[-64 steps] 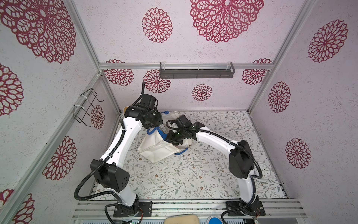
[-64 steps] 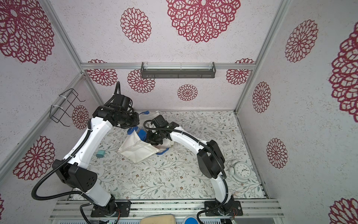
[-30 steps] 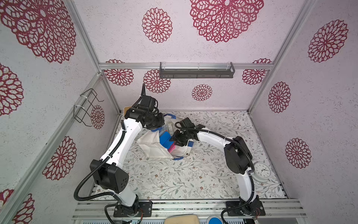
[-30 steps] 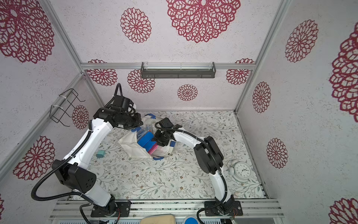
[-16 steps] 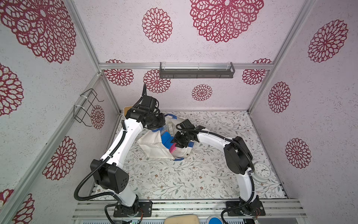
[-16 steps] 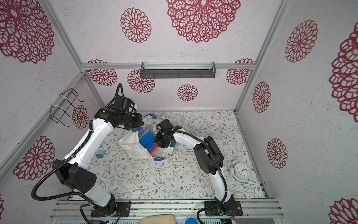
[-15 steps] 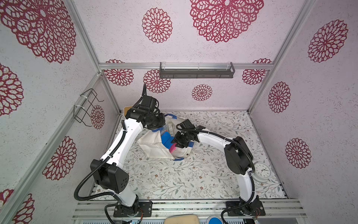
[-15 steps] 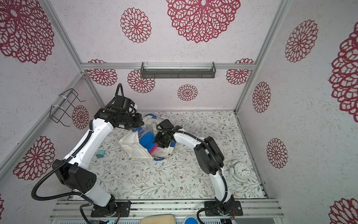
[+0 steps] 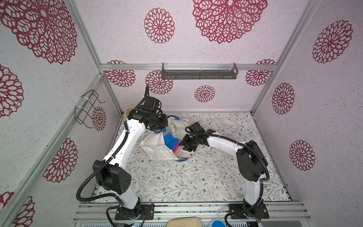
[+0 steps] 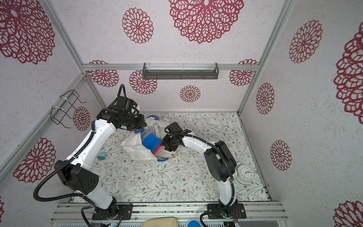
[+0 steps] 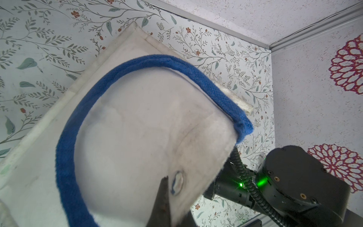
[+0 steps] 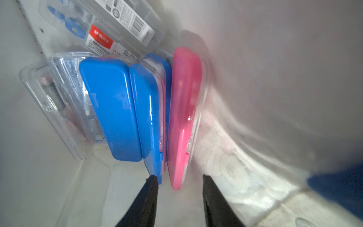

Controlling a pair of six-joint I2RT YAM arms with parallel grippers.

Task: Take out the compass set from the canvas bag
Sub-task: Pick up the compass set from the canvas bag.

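The cream canvas bag [image 9: 155, 149] [image 10: 133, 147] lies on the floral table with its mouth held up. My left gripper [image 9: 162, 128] [image 11: 172, 206] is shut on the bag's rim beside the blue handle [image 11: 64, 149]. Inside, two blue cases [image 12: 110, 110] and a pink case [image 12: 184, 110] stand on edge against clear blister packs [image 12: 59, 102]. I cannot tell which of these is the compass set. My right gripper [image 12: 178, 176] [image 9: 181, 145] is inside the mouth and open. The end of the pink case sits between its fingertips, untouched, and one fingertip [image 12: 152, 182] is at the nearer blue case's corner.
A white clock [image 10: 245, 174] lies at the front right by the right arm's base. A small teal object [image 10: 101, 156] sits left of the bag. A tan-topped white box [image 9: 128, 113] stands in the back left corner. A wire rack [image 9: 88, 110] and a grey shelf [image 9: 199, 73] hang on the walls.
Two seconds ago the bag was less open. My left gripper still holds its rim, and more of the cases now shows. My right gripper was already at the mouth and has moved rightward to the pink case.
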